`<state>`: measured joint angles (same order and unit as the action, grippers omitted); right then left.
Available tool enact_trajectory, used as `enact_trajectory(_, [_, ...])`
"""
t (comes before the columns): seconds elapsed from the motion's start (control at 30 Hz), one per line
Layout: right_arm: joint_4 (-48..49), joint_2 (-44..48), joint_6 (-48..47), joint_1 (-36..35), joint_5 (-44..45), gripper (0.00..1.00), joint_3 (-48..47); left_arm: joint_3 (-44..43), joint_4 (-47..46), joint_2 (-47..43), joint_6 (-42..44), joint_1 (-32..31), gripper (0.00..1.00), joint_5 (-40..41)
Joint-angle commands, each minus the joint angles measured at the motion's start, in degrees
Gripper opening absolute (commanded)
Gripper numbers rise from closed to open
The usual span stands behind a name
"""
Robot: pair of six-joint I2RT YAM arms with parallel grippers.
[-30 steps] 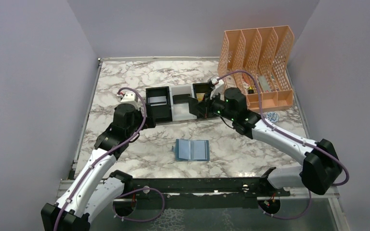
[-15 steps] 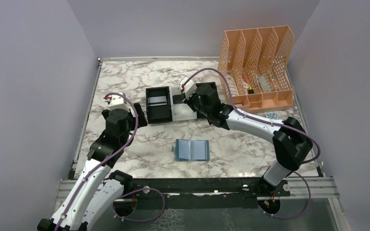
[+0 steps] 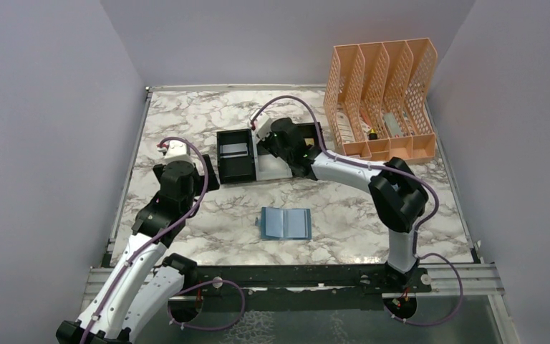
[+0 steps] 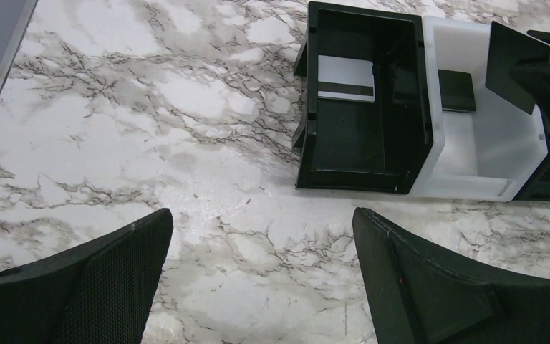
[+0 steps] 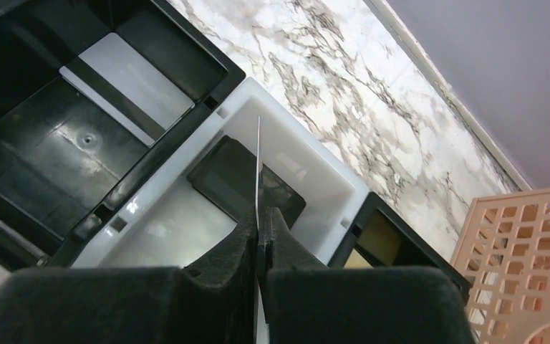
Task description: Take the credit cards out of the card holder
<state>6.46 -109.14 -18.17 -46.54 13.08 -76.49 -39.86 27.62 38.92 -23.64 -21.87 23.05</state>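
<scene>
Over the white middle compartment of the three-compartment tray (image 5: 314,163), the right gripper (image 5: 260,218) pinches a thin card (image 5: 258,154) edge-on, directly above a black card (image 5: 222,172) lying there. A silvery card (image 5: 140,75) and a gold card (image 5: 378,239) lie in the black compartments on either side. The card holder (image 3: 285,223) lies open on the marble table (image 3: 186,115), well apart from both grippers and nearer the arm bases. The left gripper (image 4: 261,215) hangs spread wide and empty, short of the tray. Half a second earlier the right gripper was further right; the card holder has not moved.
</scene>
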Motion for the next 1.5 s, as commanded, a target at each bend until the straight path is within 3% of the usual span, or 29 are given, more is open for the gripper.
enact_trajectory(0.0, [-1.66, -4.95, -2.68, -0.21, 3.15, 0.01, -4.38, -1.36, 0.37, -0.42, -0.26, -0.04, 0.99, 1.42])
enact_trajectory(0.23, [-0.24, -9.73, -8.17, -0.09, 7.97, 0.01, -7.38, -1.28, 0.42, -1.17, -0.18, -0.07, 0.99, 2.21])
enact_trajectory(0.87, [5.49, -16.54, -20.62, 1.28, 4.45, 0.01, -10.06, -1.28, 0.48, -0.77, 0.17, 0.04, 0.99, 1.27])
enact_trajectory(1.47, [-0.35, -19.48, -21.75, 1.79, 2.49, 0.10, -13.37, -1.00, 0.43, -0.99, 0.18, 0.03, 0.99, 0.82])
